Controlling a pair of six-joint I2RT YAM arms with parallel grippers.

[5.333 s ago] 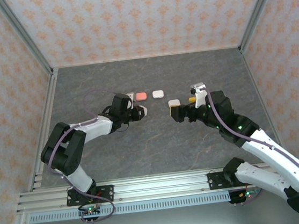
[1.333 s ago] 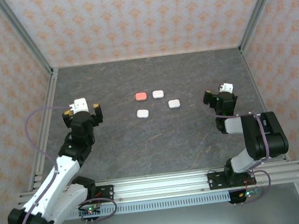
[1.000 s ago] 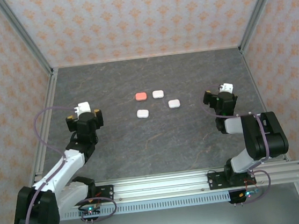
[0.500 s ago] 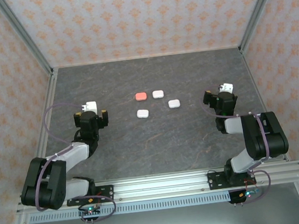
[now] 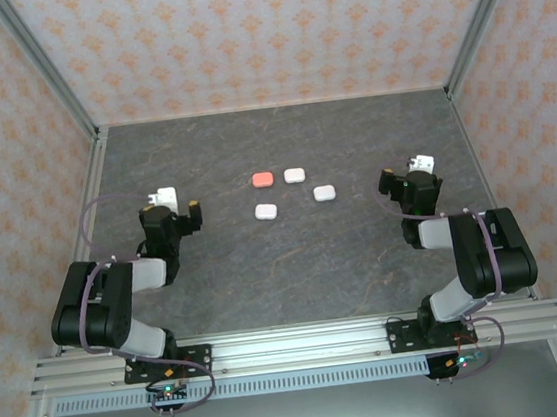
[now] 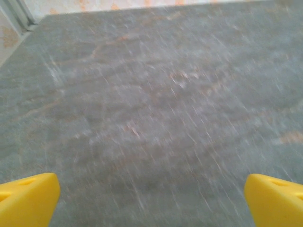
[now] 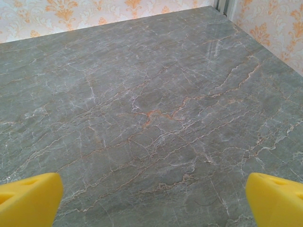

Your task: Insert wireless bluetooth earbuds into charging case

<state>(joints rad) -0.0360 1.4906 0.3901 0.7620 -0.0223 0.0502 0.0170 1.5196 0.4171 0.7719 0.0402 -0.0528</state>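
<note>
My left fingers (image 6: pixel 28 198): spread wide, holding nothing, above bare worktop (image 5: pixel 295 267).
My right fingers (image 7: pixel 274 196): spread wide, holding nothing.
Charging cases: pink case (image 5: pixel 263 179) and three white cases (image 5: pixel 295 175), grouped mid-worktop between my arms.

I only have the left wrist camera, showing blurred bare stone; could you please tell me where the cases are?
Observer: Four small cases lie right of the left claw: one pink case and three white.
Operator: How are the white ones arranged, please?
Observer: The far white case sits beside the pink case, the near white case closer to us, the right white case off to the right.
Operator: And the right claw?
Observer: The right claw is open and empty, right of all four.
</note>
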